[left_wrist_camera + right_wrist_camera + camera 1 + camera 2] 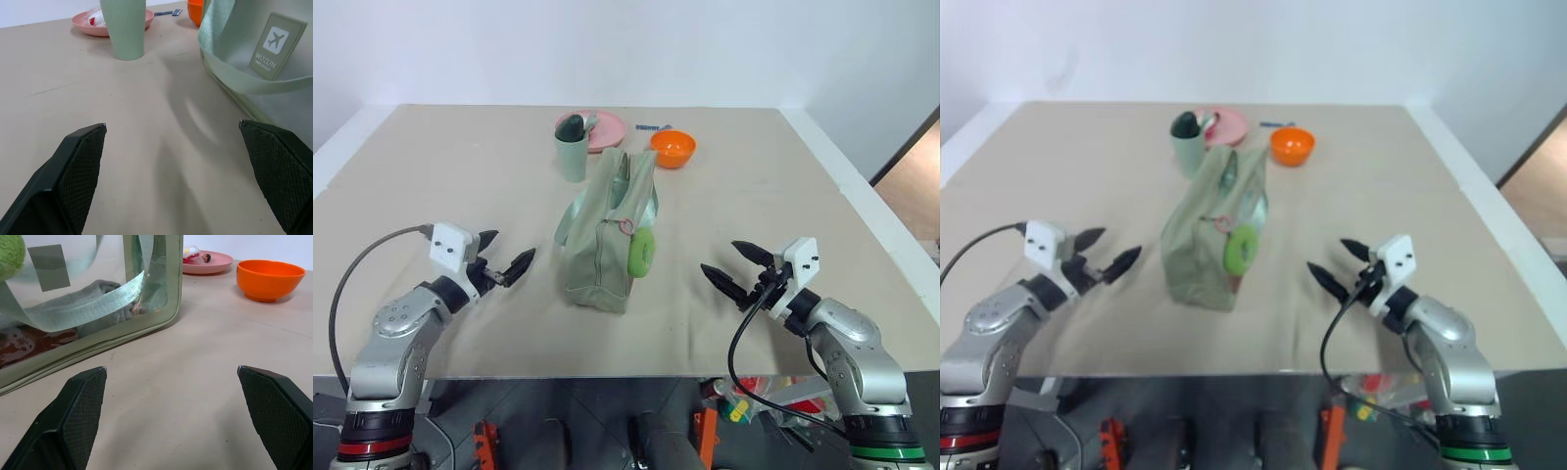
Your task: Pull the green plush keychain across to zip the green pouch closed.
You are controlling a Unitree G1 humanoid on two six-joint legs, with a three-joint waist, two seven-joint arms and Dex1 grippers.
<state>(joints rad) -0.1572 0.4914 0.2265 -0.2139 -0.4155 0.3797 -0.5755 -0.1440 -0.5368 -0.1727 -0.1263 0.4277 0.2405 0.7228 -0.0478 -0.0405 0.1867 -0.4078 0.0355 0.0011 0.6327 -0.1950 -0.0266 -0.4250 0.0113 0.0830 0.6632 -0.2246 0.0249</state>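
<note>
Pouch (607, 240) runs 12-to-6 on the worktop (460, 176), keychain (641, 253) hanging on its 3 o'clock side. So the right end effector (736, 268) is nearer than the left end effector (504, 257). Both gape apart, holding nothing.

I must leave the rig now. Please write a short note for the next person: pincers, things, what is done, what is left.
Left pincer: open, holding nothing, left of the pouch.
Right pincer: open, holding nothing, right of the pouch.
Green pouch: standing mid-table, its top zipper gaping at the far end.
Plush keychain: hanging on the pouch's right side near the front.
Done: nothing; neither pincer touches the pouch.
Left: grip the keychain, steady the pouch, pull the zipper closed.
</note>
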